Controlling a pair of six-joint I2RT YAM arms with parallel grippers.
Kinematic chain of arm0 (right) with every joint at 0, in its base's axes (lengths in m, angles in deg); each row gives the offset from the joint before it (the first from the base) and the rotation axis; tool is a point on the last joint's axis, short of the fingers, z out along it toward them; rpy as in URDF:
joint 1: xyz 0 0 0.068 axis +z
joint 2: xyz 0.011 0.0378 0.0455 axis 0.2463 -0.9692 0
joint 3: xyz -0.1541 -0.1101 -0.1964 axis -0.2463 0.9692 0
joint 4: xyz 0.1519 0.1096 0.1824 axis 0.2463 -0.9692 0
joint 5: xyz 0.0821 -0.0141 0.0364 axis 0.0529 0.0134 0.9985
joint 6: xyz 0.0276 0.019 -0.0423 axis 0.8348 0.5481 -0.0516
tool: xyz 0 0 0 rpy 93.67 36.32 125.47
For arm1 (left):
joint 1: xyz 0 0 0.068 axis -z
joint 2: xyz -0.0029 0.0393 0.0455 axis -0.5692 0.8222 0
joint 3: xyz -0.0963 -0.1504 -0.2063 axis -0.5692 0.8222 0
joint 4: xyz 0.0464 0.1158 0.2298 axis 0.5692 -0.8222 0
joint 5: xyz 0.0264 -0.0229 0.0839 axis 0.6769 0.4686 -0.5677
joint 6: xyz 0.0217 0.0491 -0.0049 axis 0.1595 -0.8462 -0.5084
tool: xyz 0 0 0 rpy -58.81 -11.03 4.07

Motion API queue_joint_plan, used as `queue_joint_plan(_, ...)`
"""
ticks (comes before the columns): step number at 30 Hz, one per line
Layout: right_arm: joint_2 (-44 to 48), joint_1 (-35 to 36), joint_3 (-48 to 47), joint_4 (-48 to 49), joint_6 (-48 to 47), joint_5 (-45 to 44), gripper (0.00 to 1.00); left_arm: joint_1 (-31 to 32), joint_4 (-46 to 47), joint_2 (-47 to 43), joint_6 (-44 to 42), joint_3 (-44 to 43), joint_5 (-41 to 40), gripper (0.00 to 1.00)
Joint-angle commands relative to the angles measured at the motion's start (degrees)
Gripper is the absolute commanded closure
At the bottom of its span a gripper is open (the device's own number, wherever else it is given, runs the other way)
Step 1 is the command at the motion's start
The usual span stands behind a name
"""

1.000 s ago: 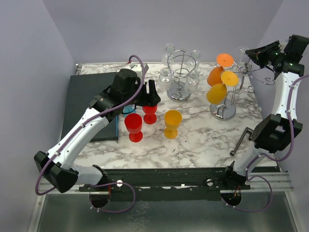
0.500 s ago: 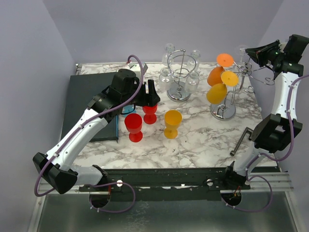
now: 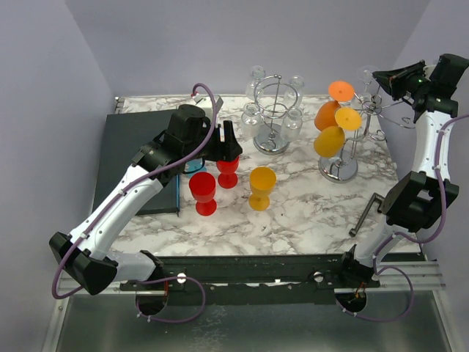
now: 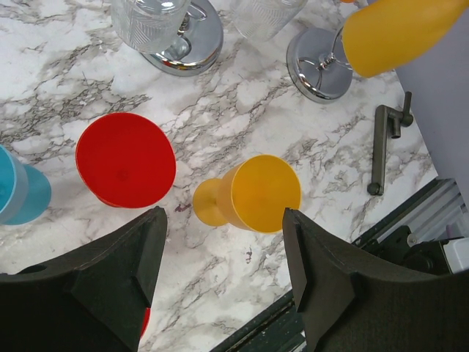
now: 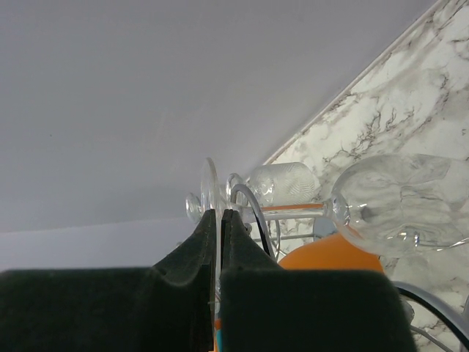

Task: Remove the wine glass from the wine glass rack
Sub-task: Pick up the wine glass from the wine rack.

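Right pincer (image 5: 218, 220): raised to the far right corner, at the top of the chrome wine glass rack (image 3: 338, 167). Jaws pressed nearly together on a thin clear disc seen edge-on, which I read as the foot of the clear wine glass (image 5: 396, 205). The stem runs from the fingers to the bowl, which lies sideways just beside an orange glass.

Clear wine glass: hangs among the rack's wire arms, high above the surface (image 3: 308, 205). Not yet off the rack.

Left pincer (image 4: 223, 242): wide apart and holding nothing. It hovers high over a red glass (image 4: 124, 160) and a yellow glass (image 4: 260, 192), both standing on the surface.

Also noted: an orange glass and a yellow glass hang on the same rack. A second chrome rack (image 3: 272, 117) at centre back carries clear tumblers.

Progress, as judged: reach done and grip on the foot made. The removal itself is not begun. Left to do: draw the foot out along the wire arm until it clears, keep the bowl from knocking the orange and yellow glasses, then carry the glass away from the rack.
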Motion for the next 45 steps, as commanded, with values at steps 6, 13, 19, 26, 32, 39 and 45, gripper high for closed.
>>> queue_joint_plan(6, 2.2, 0.2, 1.3, 5.1, 1.4, 0.5, 0.99, -0.5, 1.1, -1.8, -0.5, 0.6, 1.1, 0.29)
queue_joint_plan(13, 3.9, 0.2, 2.6, 5.7, 1.3, -1.4, 0.99, -0.6, 1.1, -1.9, -0.4, 0.8, 1.1, 0.29)
queue_joint_plan(19, 5.4, 0.3, 3.5, 6.1, 1.1, -3.2, 0.99, -0.7, 1.2, -1.9, -0.4, 0.9, 1.3, 0.29)
queue_joint_plan(26, 6.3, 0.3, 3.8, 5.5, 1.1, -5.0, 1.00, -0.8, 1.2, -2.2, -0.2, 1.0, 1.2, 0.29)
queue_joint_plan(32, 7.3, 0.3, 5.1, 5.8, 1.4, -6.7, 1.00, -0.9, 1.2, -2.5, -0.3, 1.1, 1.3, 0.29)
queue_joint_plan(39, 8.5, 0.2, 6.2, 6.8, 1.6, -8.3, 1.00, -1.0, 1.2, -2.6, -0.3, 1.1, 1.3, 0.29)
queue_joint_plan(45, 9.3, 0.2, 6.4, 7.4, 1.4, -9.7, 0.99, -1.0, 1.2, -2.7, -0.2, 1.1, 1.4, 0.29)
